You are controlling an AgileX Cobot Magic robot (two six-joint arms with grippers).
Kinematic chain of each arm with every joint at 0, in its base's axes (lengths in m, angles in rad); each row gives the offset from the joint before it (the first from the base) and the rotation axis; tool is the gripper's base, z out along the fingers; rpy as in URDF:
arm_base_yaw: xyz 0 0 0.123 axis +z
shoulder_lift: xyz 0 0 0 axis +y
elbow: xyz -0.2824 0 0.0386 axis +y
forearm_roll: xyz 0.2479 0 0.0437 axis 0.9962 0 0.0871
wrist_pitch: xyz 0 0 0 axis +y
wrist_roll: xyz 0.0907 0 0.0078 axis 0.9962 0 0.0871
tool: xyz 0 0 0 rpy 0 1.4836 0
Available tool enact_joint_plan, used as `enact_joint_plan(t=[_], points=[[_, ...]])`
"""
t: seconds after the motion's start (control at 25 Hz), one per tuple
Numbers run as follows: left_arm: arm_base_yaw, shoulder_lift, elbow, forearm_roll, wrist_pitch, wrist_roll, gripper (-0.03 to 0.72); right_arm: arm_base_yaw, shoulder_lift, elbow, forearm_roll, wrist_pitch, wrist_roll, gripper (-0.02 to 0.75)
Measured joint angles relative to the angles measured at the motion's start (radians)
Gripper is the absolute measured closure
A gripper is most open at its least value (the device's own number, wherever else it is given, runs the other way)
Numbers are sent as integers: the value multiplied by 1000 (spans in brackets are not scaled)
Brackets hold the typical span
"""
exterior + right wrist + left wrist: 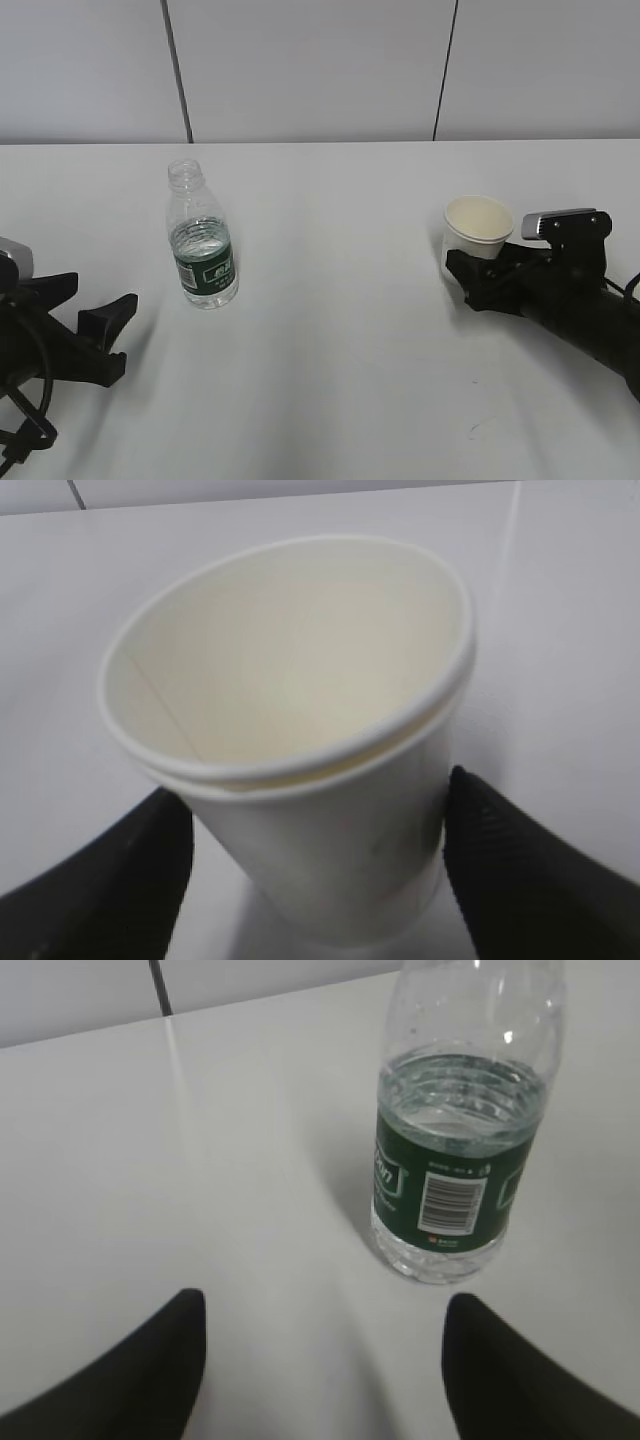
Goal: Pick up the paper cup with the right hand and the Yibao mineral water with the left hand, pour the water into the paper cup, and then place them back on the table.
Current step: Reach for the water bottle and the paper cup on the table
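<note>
The Yibao mineral water (203, 255) stands upright and capless on the table (330, 360) at the left, with water up to the top of its green label. In the left wrist view the bottle (455, 1180) is ahead and to the right of my left gripper (320, 1305), which is open and empty; in the exterior view this gripper (100, 295) sits a short way left of the bottle. The paper cup (478, 228) stands upright at the right. My right gripper (462, 280) is open with its fingers on either side of the cup (300, 730); the right finger (500, 860) is at its wall.
A grey panelled wall (320, 70) runs behind the table's far edge. Bare white tabletop lies between the bottle and the cup.
</note>
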Motion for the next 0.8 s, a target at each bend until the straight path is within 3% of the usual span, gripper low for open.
enact_joint_plan(t=[0.8], points=[[0, 0, 0, 0, 0, 0, 230, 0, 9, -15, -16, 0, -9, 131]])
